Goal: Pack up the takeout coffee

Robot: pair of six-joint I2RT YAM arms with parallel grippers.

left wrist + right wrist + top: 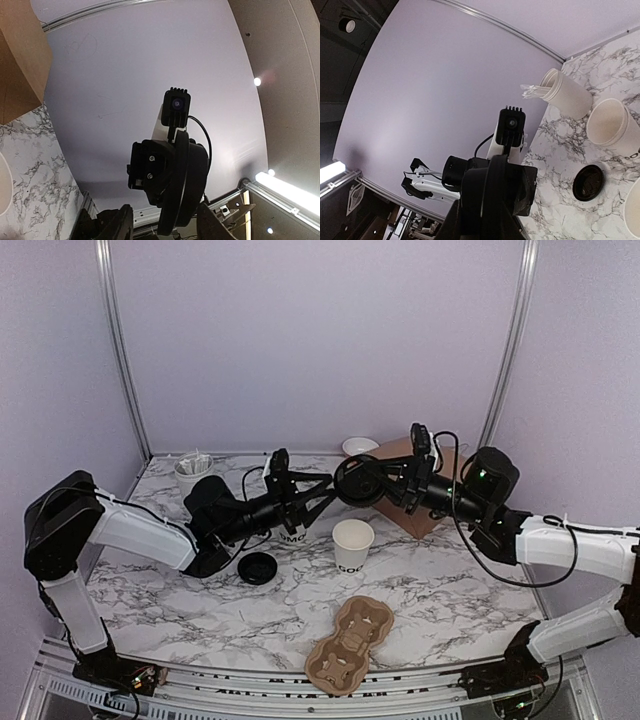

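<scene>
Two open white paper cups with black lettering stand on the marble table, one in the middle (352, 545) and one (292, 535) partly hidden behind my left arm. One black lid (257, 567) lies flat by the left arm. My right gripper (372, 480) is shut on a second black lid (356, 480), held upright above the table. It shows edge-on in the right wrist view (495, 197). My left gripper (318, 488) faces it, open. In the left wrist view its fingers (112, 225) stand apart on either side of the lid (181, 185), not touching it.
A tall white canister of sticks (192, 472) stands at the back left. A small white bowl (360, 446) and a brown paper bag (415, 502) are at the back right. A brown cardboard cup carrier (350, 643) lies near the front edge.
</scene>
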